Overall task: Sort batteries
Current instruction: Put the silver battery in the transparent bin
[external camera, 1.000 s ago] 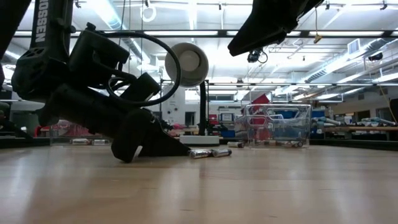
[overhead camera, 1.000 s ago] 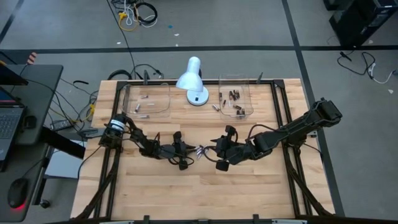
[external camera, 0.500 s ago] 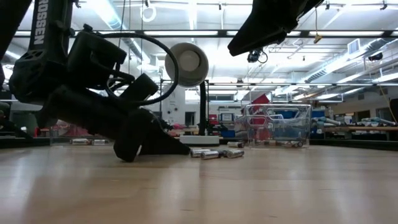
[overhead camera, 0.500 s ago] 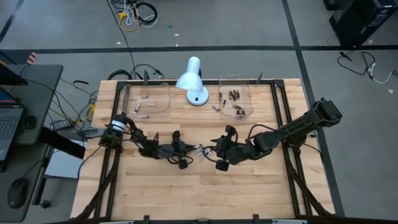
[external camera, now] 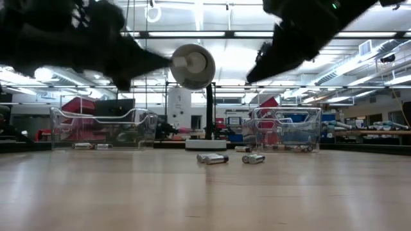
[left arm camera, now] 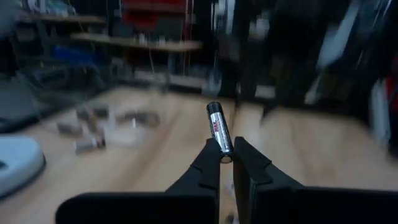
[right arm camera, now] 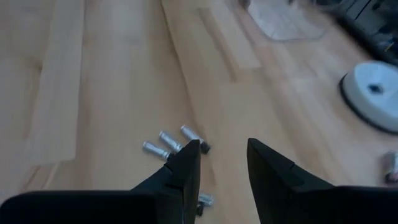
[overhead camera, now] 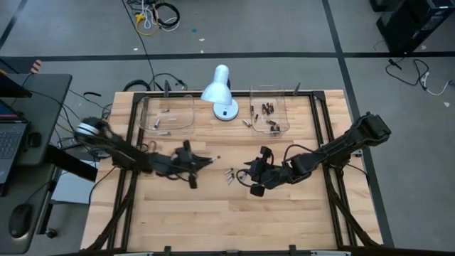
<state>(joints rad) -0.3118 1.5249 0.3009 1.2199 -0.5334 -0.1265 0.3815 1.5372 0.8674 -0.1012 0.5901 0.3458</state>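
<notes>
Here, near the table's front-middle, the left gripper (left arm camera: 227, 157) was clamped on one battery (left arm camera: 218, 130), lifted clear; the right gripper (right arm camera: 222, 163) hung w/ fingers apart, holding nothing, over at least four loose batteries (overhead camera: 229, 175) on the wood. Farther back, both clear trays, left tray (overhead camera: 168, 114) & right tray (overhead camera: 269, 111), already held several cells, so sorting looked well along, not done.

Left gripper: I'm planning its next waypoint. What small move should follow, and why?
Probably carry toward the left tray. The left gripper is shut on a battery and is lifted off the table, while loose batteries lie near the open right gripper.
</notes>
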